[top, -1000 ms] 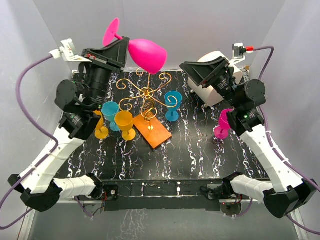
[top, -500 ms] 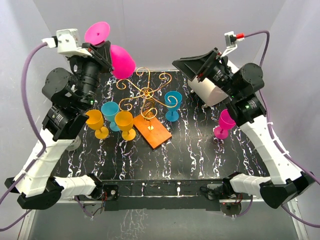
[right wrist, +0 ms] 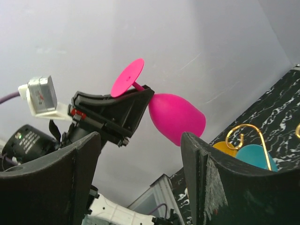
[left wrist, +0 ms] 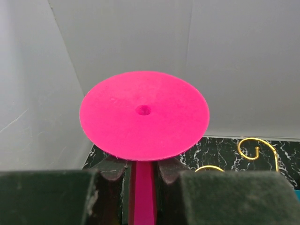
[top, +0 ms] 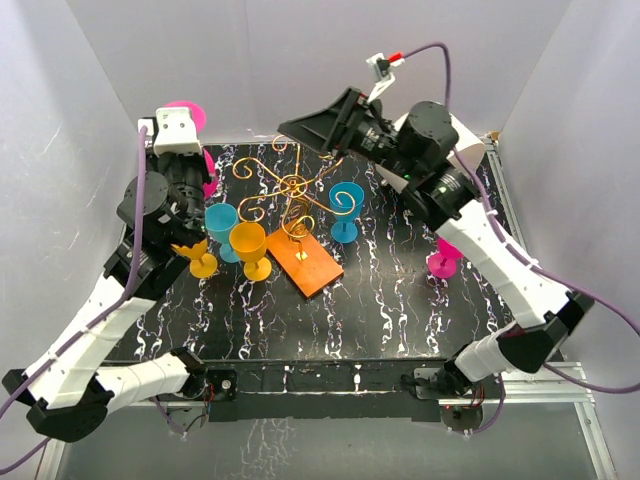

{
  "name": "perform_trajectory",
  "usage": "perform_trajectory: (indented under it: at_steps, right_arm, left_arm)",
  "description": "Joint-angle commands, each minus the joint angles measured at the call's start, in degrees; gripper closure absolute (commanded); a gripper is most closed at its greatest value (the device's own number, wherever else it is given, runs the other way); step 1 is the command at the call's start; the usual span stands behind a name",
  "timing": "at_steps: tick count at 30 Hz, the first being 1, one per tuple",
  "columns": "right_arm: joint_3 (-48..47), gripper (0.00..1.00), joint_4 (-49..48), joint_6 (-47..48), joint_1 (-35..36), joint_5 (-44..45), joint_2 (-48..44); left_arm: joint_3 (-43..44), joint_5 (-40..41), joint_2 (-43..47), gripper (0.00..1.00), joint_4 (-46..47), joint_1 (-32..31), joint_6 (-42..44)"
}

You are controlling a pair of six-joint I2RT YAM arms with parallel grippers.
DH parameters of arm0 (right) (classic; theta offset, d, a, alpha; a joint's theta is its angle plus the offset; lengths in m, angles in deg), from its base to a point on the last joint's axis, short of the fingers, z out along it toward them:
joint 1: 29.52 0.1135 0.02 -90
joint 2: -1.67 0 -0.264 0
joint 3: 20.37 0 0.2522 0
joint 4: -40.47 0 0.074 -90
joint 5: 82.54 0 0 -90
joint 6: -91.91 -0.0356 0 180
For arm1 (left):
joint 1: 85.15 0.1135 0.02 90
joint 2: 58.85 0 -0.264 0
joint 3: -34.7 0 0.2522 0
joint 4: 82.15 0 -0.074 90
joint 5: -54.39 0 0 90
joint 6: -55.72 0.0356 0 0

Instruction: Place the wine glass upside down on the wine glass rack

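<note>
left gripper (left wrist: 143,185) pinches the wine glass (left wrist: 144,115) by the stem, foot up, left of the rack (top: 293,185); right gripper (top: 300,125) partly open to the right of the glass, about level with it

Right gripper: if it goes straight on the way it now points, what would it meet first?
Most likely the pink wine glass held in the left gripper: in the right wrist view its bowl sits between the open fingers of the right gripper, with nothing nearer. Depth is unclear.
</note>
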Motion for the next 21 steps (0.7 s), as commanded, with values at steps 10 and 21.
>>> perform_trajectory:
  at_steps: [10, 21]
  right_arm:
    - [-15.9, 0.44, 4.5, -8.2, 10.8, 7.7, 12.3]
    - [-19.2, 0.55, 7.6, -10.0, 13.0, 8.3, 15.7]
  left_arm:
    - [-6.0, -13.4, 9.9, 1.00, -7.7, 0.0, -7.8]
    - [-6.6, -15.7, 10.2, 1.00, -12.9, 0.0, -7.5]
